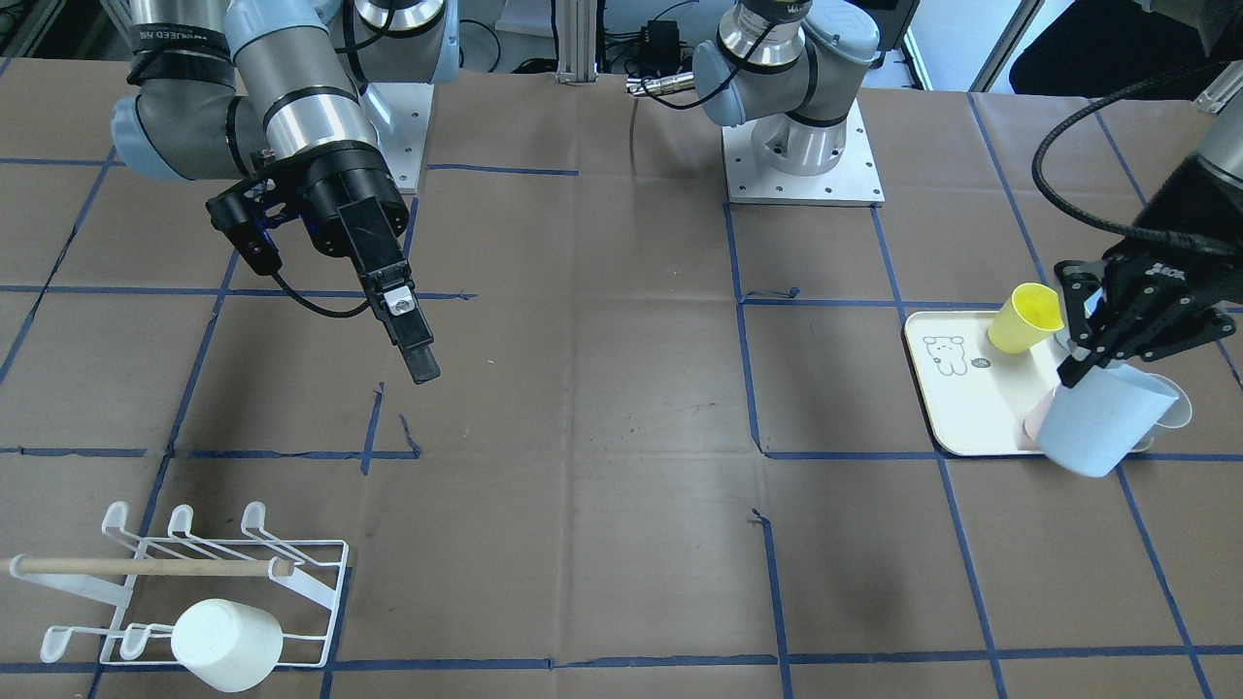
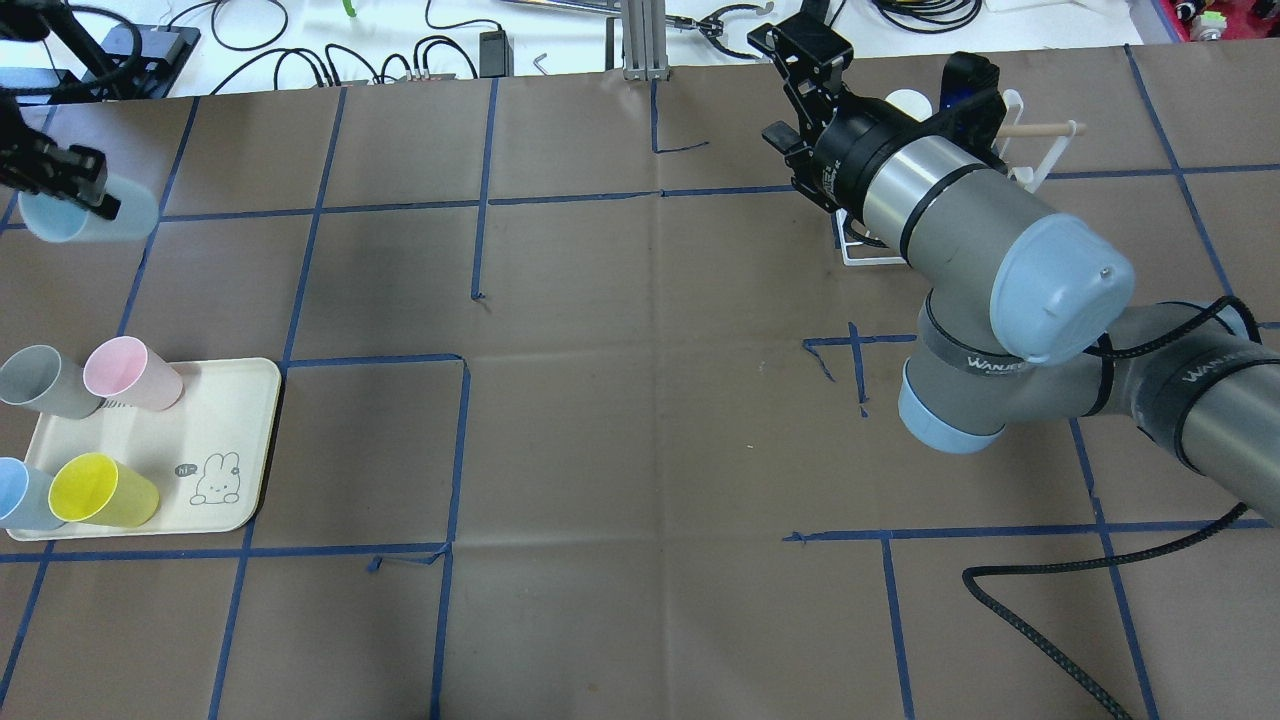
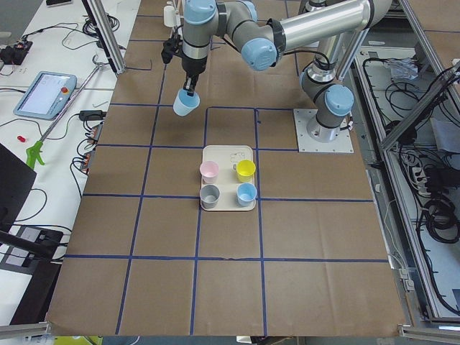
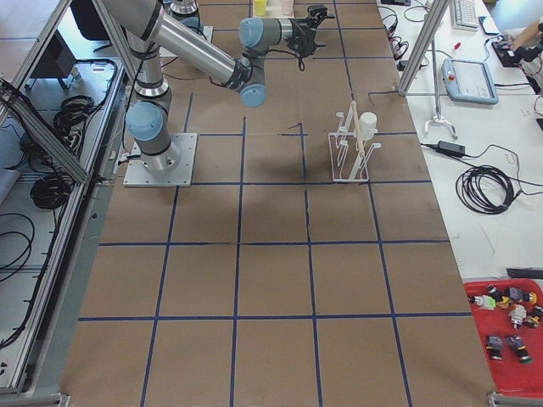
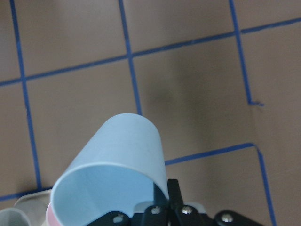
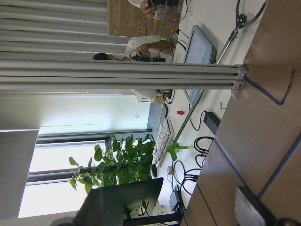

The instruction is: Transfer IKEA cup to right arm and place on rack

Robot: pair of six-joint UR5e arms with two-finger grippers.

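Note:
My left gripper (image 1: 1076, 361) is shut on the rim of a light blue IKEA cup (image 1: 1107, 419), held tilted in the air past the tray's far side; the cup also shows in the overhead view (image 2: 82, 217) and the left wrist view (image 5: 117, 160). My right gripper (image 1: 416, 351) is open and empty, hanging above the table's middle-right, well apart from the cup; in the overhead view (image 2: 800, 48) its jaws stand spread. The white wire rack (image 1: 209, 568) with its wooden dowel (image 1: 146, 566) stands at the table's far right, partly hidden behind the right arm in the overhead view (image 2: 1040, 160).
A white cup (image 1: 228, 644) hangs on the rack's end. The cream tray (image 2: 235, 420) holds a grey cup (image 2: 40, 380), a pink cup (image 2: 130, 372), a yellow cup (image 2: 100, 490) and another blue cup (image 2: 18, 495). A black cable (image 2: 1040, 610) lies near the right arm.

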